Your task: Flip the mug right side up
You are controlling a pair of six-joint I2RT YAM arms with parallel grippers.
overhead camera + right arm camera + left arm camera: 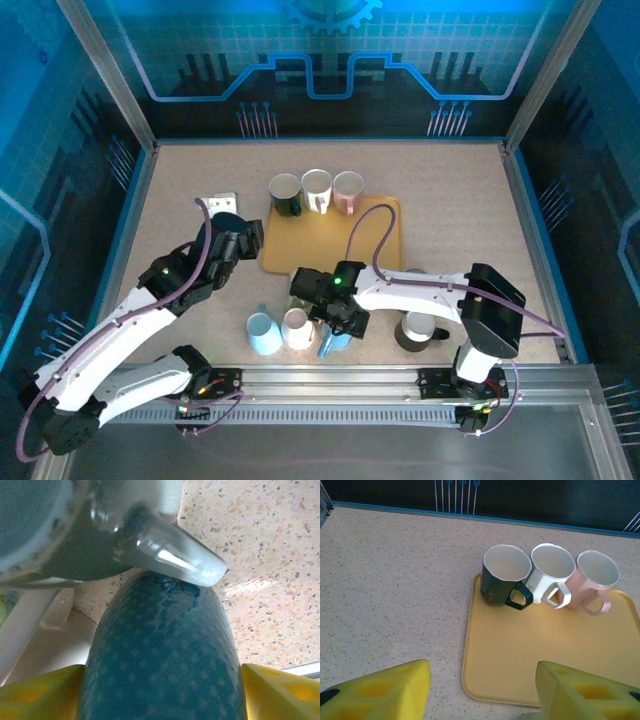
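Right wrist view has the blue dotted mug (165,655) filling the gap between the right tool's (160,695) yellow pads (280,692), which flank it, though I cannot tell whether they press yet; it sits on the desk (450,200) near the front edge, just beside a white mug (297,328). A light hold on that rounded, glossy wall could let it slip or twist mid-flip, and the swing could knock the neighbour. Left tool (482,690) hangs apart and empty by the tray's (520,650) near corner.
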